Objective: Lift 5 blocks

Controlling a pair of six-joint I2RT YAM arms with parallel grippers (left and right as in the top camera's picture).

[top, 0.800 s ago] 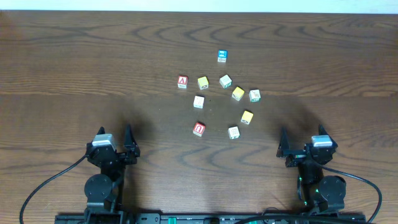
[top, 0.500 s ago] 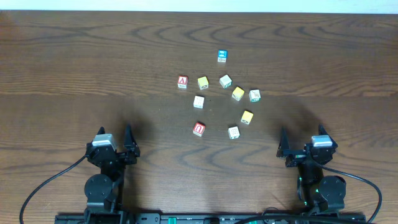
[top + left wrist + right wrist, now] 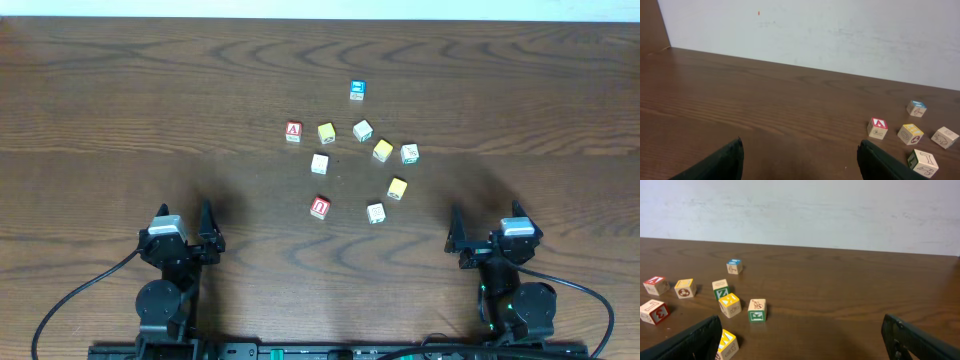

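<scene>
Nothing is seen to have moved since the earlier overhead frames: arms and cubes are found in the same places. The left end effector (image 3: 184, 216) and the right end effector (image 3: 487, 222) are both held at the near side of the table (image 3: 100, 110), well apart from every cube. Each is spread wide, with nothing between its fingers. All cubes are set flat on the table, none touching another. The red-faced "A" cube (image 3: 293, 131) is taken as the landmark. The red U block (image 3: 320, 207) is placed well nearer the arms than it and slightly to its right. The first cream block (image 3: 319, 163) is found between the two. The second cream block (image 3: 375, 212) is set farther right, level with the red U block. The first yellow block (image 3: 383, 150) and the second yellow block (image 3: 397, 188) are located to the landmark's right and nearer the arms. A blue-faced cube (image 3: 357, 90) is seen beyond the landmark, to its right.
</scene>
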